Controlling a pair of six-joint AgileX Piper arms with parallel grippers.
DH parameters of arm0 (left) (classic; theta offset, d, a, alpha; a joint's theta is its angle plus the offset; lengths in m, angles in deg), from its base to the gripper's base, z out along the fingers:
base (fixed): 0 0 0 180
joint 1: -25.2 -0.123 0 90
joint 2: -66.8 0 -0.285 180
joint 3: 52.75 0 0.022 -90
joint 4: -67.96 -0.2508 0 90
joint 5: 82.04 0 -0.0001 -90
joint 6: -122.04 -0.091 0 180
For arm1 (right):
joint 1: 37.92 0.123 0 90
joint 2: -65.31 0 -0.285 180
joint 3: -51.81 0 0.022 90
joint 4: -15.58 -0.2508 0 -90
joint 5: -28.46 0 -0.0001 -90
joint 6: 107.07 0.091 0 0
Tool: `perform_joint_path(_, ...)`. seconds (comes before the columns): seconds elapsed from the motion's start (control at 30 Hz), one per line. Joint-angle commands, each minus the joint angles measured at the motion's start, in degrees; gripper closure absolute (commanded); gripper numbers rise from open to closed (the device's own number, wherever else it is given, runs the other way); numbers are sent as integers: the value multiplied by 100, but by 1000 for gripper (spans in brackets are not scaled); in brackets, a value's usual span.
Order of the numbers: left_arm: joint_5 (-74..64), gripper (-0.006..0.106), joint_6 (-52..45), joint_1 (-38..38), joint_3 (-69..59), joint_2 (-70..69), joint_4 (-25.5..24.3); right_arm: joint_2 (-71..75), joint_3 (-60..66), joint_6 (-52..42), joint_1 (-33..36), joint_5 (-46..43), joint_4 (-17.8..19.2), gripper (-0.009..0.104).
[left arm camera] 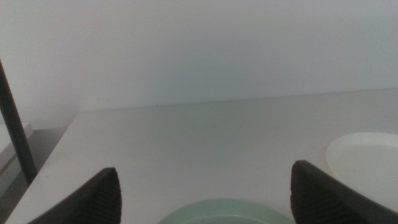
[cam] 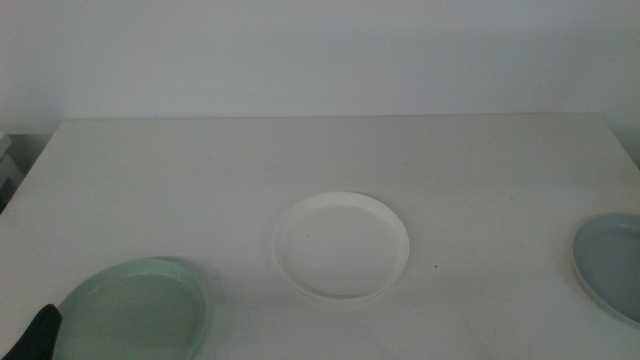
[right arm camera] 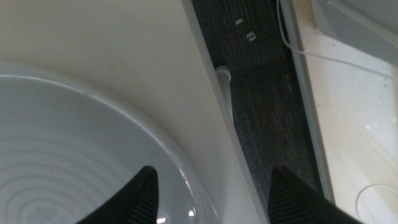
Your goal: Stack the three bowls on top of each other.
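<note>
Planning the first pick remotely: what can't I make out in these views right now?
- Grey bowl: middle view's right edge cuts it off; the right gripper, open over its rim, is out of that view.
- Green bowl: bottom edge crops it; the left wrist view shows only a sliver.
- Left gripper: open; in the middle view just a dark tip at the bottom corner.
- White bowl: fully visible.

Picture edges crop the mint bowl and grey-blue bowl.

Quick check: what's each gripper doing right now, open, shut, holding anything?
Left gripper: open, holding nothing, above the mint green bowl.
Right gripper: open, holding nothing, straddling the grey-blue bowl's rim.
</note>
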State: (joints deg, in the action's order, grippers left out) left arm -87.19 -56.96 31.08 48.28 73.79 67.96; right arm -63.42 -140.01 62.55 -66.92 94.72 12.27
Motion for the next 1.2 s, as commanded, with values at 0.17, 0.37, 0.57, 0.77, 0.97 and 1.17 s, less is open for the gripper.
perform_joint_path(0.17,413,-4,55,15,27,-76,73,-20,-175,-87,-52,-31,-112,56)
perform_joint_path(0.37,413,-4,55,15,27,-76,73,-149,-175,-91,-52,-146,-113,76)
perform_joint_path(0.57,413,-4,55,15,27,-76,73,114,-175,-75,-52,-124,-195,96)
perform_joint_path(0.77,413,-4,55,15,27,-76,73,736,-175,-45,-41,-3,-627,96)
perform_joint_path(0.97,413,-4,55,15,27,-76,73,1392,-175,107,314,62,-1032,96)
perform_joint_path(1.17,413,-4,55,15,27,-76,73,1664,-225,493,1388,145,-1040,96)
